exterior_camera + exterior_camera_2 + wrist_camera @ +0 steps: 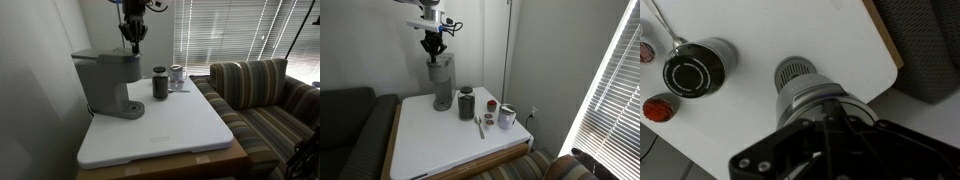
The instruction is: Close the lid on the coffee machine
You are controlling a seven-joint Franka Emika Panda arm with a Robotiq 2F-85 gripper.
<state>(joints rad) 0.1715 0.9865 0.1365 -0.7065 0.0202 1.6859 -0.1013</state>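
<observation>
We see the coffee machine [110, 80] at the left of the surface [170, 135], its lid [100, 53] apparently lying flat on the head. Our tool [132, 42] touches the head's front end; it's clenched. Lid's long axis seems to run rear column to front. Rightward, dark jar [160, 83] and light mug [177, 75] stand apart, not obstructing.

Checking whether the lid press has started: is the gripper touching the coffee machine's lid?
Yes. In both exterior views the gripper sits right on the lid of the coffee machine, and no clear gap shows.
</observation>
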